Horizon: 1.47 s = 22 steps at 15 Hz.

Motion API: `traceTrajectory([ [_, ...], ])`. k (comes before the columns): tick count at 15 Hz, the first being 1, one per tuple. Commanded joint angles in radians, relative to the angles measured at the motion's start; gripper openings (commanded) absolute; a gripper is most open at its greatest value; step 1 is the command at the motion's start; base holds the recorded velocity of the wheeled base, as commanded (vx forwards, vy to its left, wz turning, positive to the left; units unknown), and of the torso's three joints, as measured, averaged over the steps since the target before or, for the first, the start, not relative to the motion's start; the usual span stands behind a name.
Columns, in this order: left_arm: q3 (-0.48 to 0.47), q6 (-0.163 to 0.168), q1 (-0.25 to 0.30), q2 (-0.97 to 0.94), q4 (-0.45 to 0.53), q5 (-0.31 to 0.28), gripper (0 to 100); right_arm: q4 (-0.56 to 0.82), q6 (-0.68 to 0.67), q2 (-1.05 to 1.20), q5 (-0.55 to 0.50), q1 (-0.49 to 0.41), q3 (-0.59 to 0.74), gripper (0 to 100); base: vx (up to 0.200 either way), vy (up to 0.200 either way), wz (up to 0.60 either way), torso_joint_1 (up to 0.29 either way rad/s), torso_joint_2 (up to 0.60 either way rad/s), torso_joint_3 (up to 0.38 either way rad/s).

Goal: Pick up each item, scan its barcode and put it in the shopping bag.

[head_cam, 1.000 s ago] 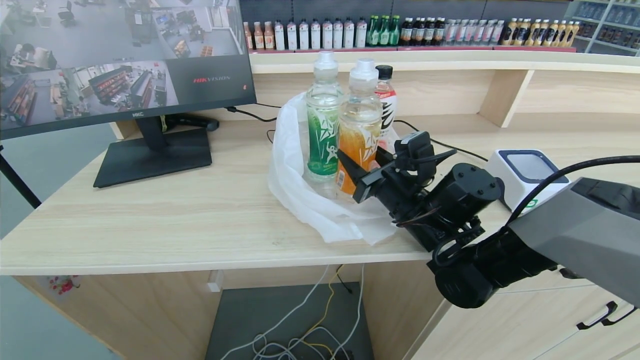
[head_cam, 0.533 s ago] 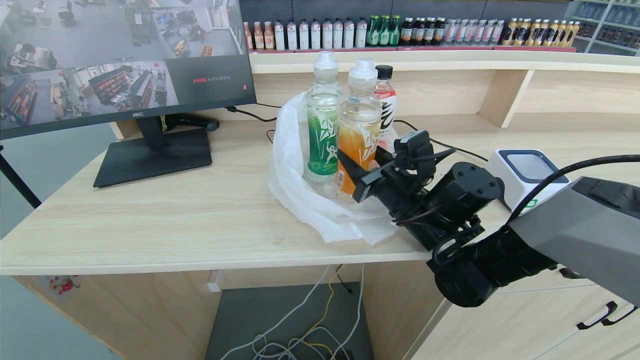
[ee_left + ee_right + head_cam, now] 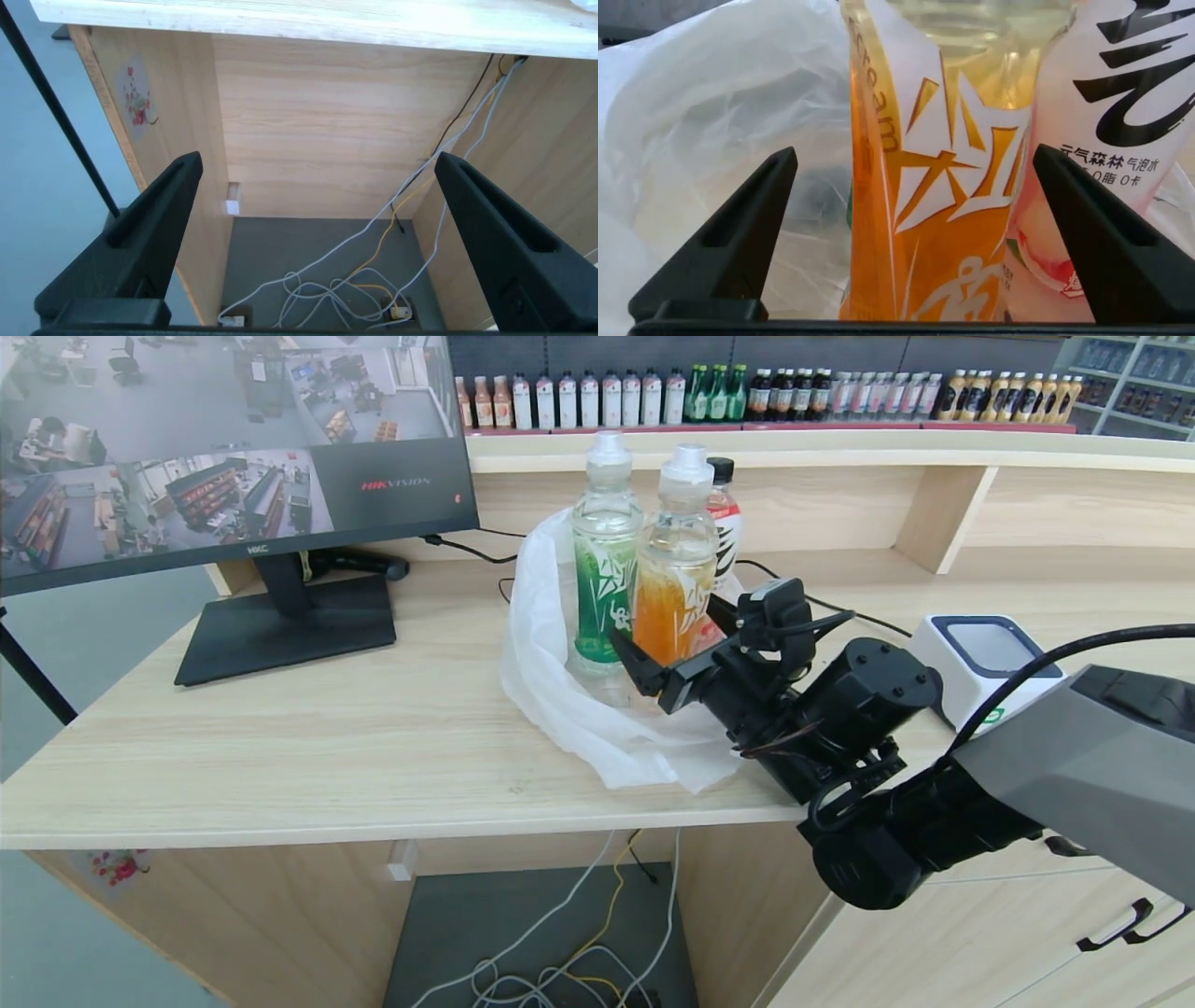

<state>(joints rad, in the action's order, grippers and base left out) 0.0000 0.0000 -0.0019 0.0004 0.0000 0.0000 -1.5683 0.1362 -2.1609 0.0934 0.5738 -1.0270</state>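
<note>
A: Start big: where does everything sit?

B: In the head view the counter (image 3: pixel 280 756) carries the white shopping bag (image 3: pixel 541 681) at its middle, with the scanner (image 3: pixel 976 658) at 3 o'clock from the bag. 3 bottles stand upright inside. The orange bottle (image 3: pixel 674 579) is in front, the green bottle (image 3: pixel 605 588) is touching it at 9 o'clock, and the white bottle (image 3: pixel 726 537) is just behind at 1 o'clock.

A: Which arm is on it?

B: The right one, by far the nearer. It comes in low from 4 o'clock, its forearm nearly level with the counter. The right gripper (image 3: pixel 665 625) has its fingers spread wide, 1 on each side of the orange bottle's lower half. The wrist view shows a clear gap only on the left side.

A: So what does the next move turn on?

B: The bottle's long axis is vertical and crosses the gripper's line of reach at a right angle. I'd judge that a straight pull back toward 4 o'clock clears it, while any sideways drift would tip it into its neighbours.

A: And the left?

B: The left gripper (image 3: pixel 318 161) hangs below the counter's edge with its fingers apart, holding nothing.
</note>
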Motion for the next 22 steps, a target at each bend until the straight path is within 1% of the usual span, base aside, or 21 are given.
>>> traceTrajectory([
  [1,0.0,0.0,0.0,0.0,0.0,0.0,100,-0.003,0.0,0.004,0.0,0.001,0.002,100,0.0,0.0,0.0,0.0,0.0,0.0],
  [4,0.0,0.0,0.0,0.0,0.0,0.0,100,-0.003,0.0,0.024,-0.001,0.0,0.039,100,0.0,0.0,0.0,0.0,0.0,0.0],
  [9,0.0,0.0,0.0,0.0,0.0,0.0,100,-0.003,-0.001,0.069,-0.023,0.0,0.059,100,0.0,0.0,0.0,0.0,0.0,0.0],
  [12,0.0,0.0,0.0,0.0,0.0,0.0,100,-0.003,-0.003,0.176,-0.038,-0.005,0.142,100,0.0,0.0,0.0,0.0,0.0,0.0],
  [14,0.0,0.0,0.002,0.0,0.0,0.0,100,-0.003,-0.003,0.242,-0.066,-0.028,0.183,100,0.0,0.0,0.0,0.0,0.0,0.0],
  [16,0.0,0.0,0.0,0.0,0.0,0.0,100,-0.003,-0.001,0.351,-0.075,-0.083,0.278,100,0.0,0.0,0.0,0.0,0.0,0.0],
  [17,0.0,0.0,0.0,0.0,0.0,0.0,100,-0.003,0.0,0.432,-0.075,-0.144,0.363,100,0.0,0.0,0.0,0.0,0.0,0.0],
  [19,0.0,0.0,0.0,0.0,0.0,0.0,100,-0.003,0.0,0.593,-0.075,-0.295,0.544,100,0.0,0.0,0.0,0.0,0.0,0.0],
  [20,0.0,0.0,0.0,0.0,0.0,0.0,100,-0.003,-0.001,0.624,-0.073,-0.339,0.584,100,0.0,0.0,0.0,0.0,0.0,0.0],
  [21,0.0,0.0,0.0,0.0,0.0,0.0,100,-0.003,-0.001,0.673,-0.073,-0.422,0.659,100,0.0,0.0,0.0,0.0,0.0,0.0],
  [22,0.0,0.0,0.0,0.0,0.0,0.0,100,-0.003,0.002,0.747,-0.073,-0.482,0.743,100,0.0,0.0,0.0,0.0,0.0,0.0],
])
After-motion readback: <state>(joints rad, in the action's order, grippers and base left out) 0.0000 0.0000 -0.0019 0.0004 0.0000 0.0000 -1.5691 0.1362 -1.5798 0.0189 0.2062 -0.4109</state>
